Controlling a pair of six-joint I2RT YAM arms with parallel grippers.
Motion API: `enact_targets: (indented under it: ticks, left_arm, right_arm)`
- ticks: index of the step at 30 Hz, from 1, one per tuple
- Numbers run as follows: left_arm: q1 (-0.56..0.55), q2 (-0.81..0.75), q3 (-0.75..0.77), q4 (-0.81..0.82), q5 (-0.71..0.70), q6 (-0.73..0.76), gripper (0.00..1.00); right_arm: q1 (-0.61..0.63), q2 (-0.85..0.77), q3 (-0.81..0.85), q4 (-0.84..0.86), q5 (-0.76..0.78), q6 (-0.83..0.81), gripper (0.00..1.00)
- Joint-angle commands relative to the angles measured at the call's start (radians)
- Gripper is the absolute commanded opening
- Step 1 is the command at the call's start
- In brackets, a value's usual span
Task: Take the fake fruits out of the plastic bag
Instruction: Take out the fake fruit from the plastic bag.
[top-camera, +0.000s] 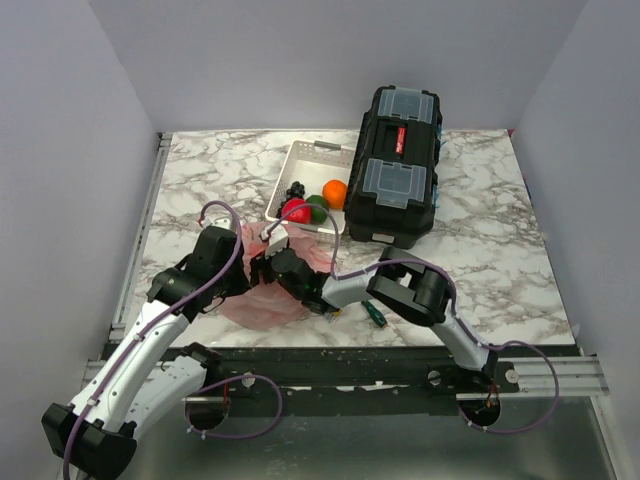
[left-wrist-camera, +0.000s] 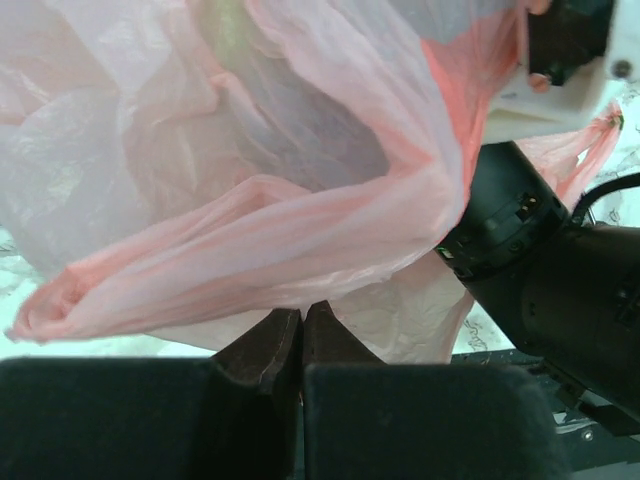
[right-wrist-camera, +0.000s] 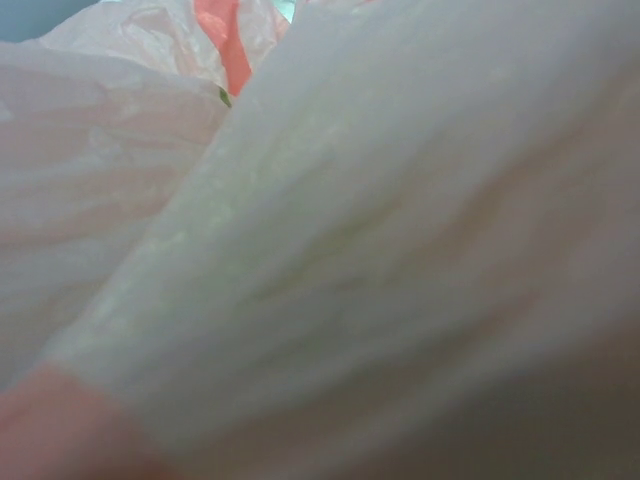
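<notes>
The pink plastic bag (top-camera: 262, 297) lies crumpled on the marble between my two arms. My left gripper (left-wrist-camera: 302, 314) is shut on a fold of the plastic bag (left-wrist-camera: 250, 200) at its lower edge. A pale green tint (left-wrist-camera: 228, 30) shows through the film near the top. My right gripper (top-camera: 271, 262) reaches into the bag's mouth, and its fingers are hidden. Bag film (right-wrist-camera: 350, 250) fills the right wrist view. A red fruit (top-camera: 296, 210), a dark green fruit (top-camera: 318, 209) and an orange fruit (top-camera: 335, 193) sit in the white tray (top-camera: 300, 158).
A cluster of black grapes (top-camera: 296, 189) lies in the tray beside the fruits. A black toolbox (top-camera: 395, 165) stands right of the tray. A small green object (top-camera: 375, 314) lies by the right arm's elbow. The right arm's black wrist (left-wrist-camera: 540, 260) crowds the bag.
</notes>
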Motion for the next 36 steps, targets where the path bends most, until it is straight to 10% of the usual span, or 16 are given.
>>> enact_targets:
  ticks: [1,16,36]
  left_arm:
    - [-0.003,0.007,-0.008,0.010,0.013,0.011,0.00]
    - [-0.002,0.105,0.049,0.037,-0.035,0.091,0.00]
    - [0.101,0.072,0.060,0.038,-0.583,0.094,0.00]
  right_arm:
    - [-0.008,-0.078,-0.078,0.027,0.075,-0.039,0.51]
    - [-0.008,-0.354,-0.282,-0.016,-0.106,0.003,0.16]
    - [-0.008,-0.785,-0.431,-0.154,-0.053,-0.010,0.01]
